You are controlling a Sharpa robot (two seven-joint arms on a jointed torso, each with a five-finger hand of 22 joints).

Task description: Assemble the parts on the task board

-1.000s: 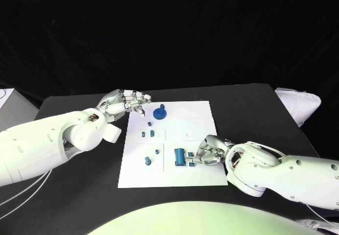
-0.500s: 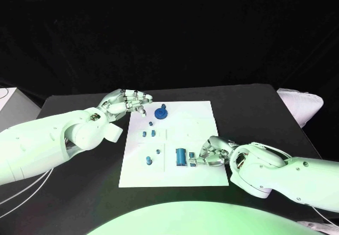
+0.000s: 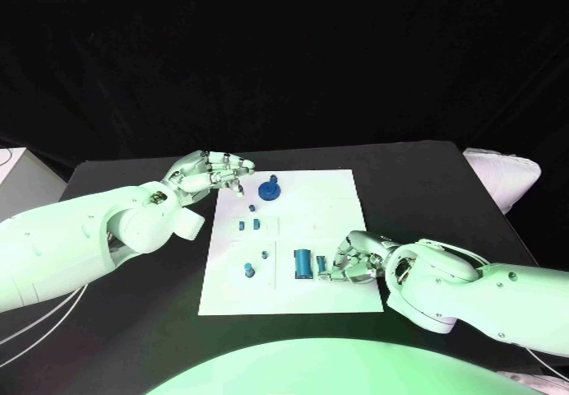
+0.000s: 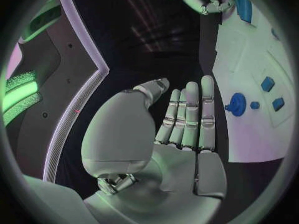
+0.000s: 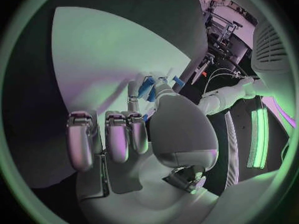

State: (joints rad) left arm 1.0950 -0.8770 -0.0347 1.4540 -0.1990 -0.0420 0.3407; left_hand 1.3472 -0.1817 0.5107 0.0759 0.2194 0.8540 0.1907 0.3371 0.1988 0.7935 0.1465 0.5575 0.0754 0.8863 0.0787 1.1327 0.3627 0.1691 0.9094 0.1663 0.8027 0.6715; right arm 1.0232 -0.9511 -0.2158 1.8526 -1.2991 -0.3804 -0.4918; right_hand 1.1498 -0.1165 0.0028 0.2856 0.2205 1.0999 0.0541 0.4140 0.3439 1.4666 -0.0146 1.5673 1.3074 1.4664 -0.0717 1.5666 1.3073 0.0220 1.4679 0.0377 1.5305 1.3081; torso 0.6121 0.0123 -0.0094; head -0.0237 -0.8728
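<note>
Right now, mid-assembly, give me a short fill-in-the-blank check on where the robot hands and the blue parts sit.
1. The right robot hand touches the blue parts at the task board's ____ end.
2. The left robot hand holds ____.
3. The round blue part lies nearest the ____ robot hand.
4. The task board rests on a ____ table.

Missing words: near; nothing; left; black

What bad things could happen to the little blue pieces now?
The right hand has its fingers at a small blue piece right beside the blue cylinder, so it might bump the cylinder and roll it. That small piece could also slip from the fingertips. The left hand hangs at the white board's far corner near the round blue knob and might nudge it.
</note>
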